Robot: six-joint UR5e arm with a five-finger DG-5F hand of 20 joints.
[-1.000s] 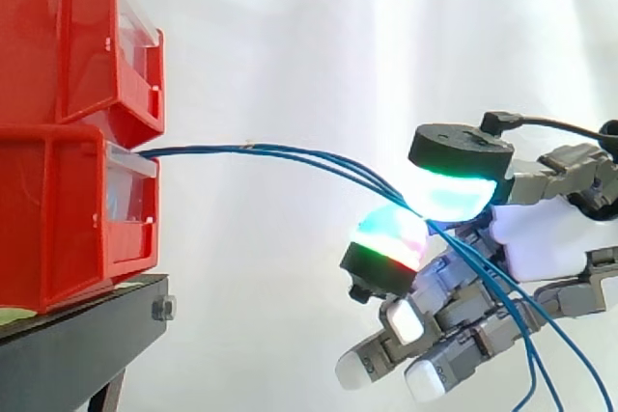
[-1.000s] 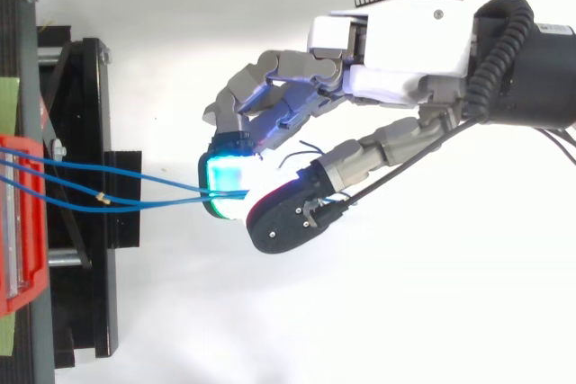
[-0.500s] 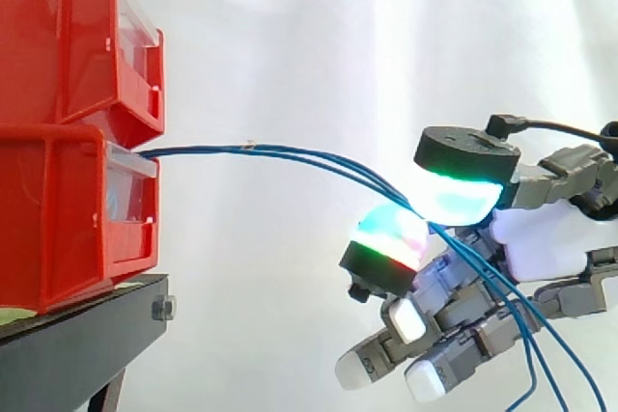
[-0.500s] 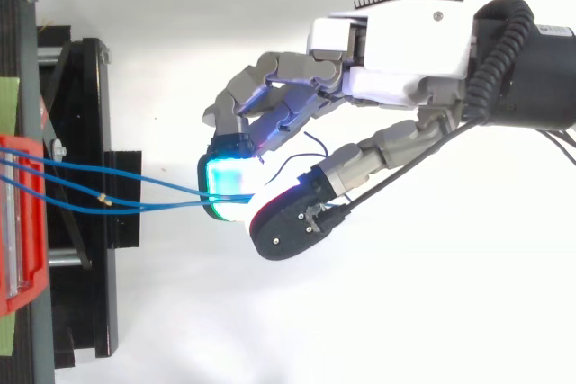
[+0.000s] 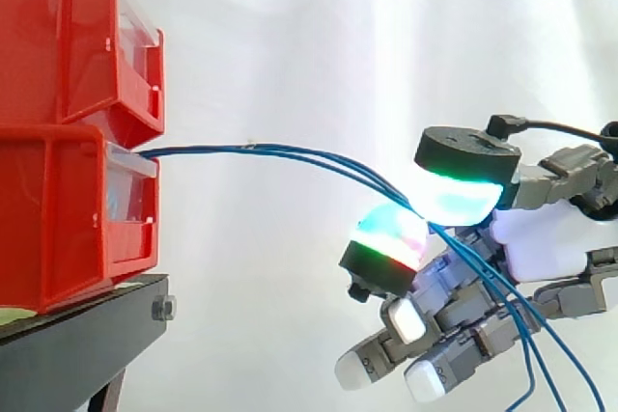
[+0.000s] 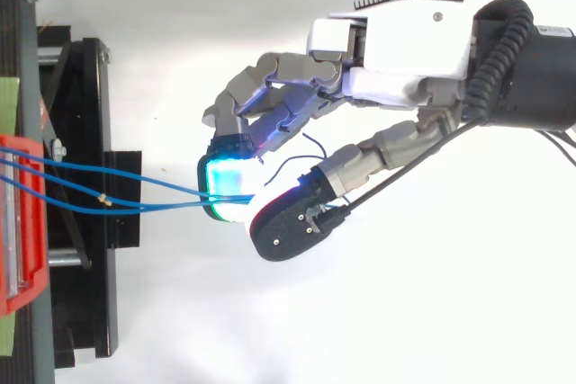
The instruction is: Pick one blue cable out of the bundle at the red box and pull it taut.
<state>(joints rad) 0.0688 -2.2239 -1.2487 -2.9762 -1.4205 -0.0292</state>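
Three thin blue cables [image 5: 290,153] come out of the lower red box [image 5: 68,219] and sag to the right in a loose arc. They run between two glowing pads of my hand [image 5: 541,238], a cyan pad [image 5: 459,198] above and a green-red pad [image 5: 386,238] below. Past the pads, the cables hang down to the lower right. From above, the cables [image 6: 135,195] converge from the red box [image 6: 18,222] into the pinch of the hand [image 6: 396,51]. The other fingers are curled underneath.
A second red bin [image 5: 68,36] is stacked on the lower one. Both rest on a black stand [image 5: 77,344] at the left, its frame [image 6: 90,132] also seen from above. A white curtain is behind.
The upper dark-backed pad has shifted slightly to the right, away from the lower pad. The cables keep the same sagging arc.
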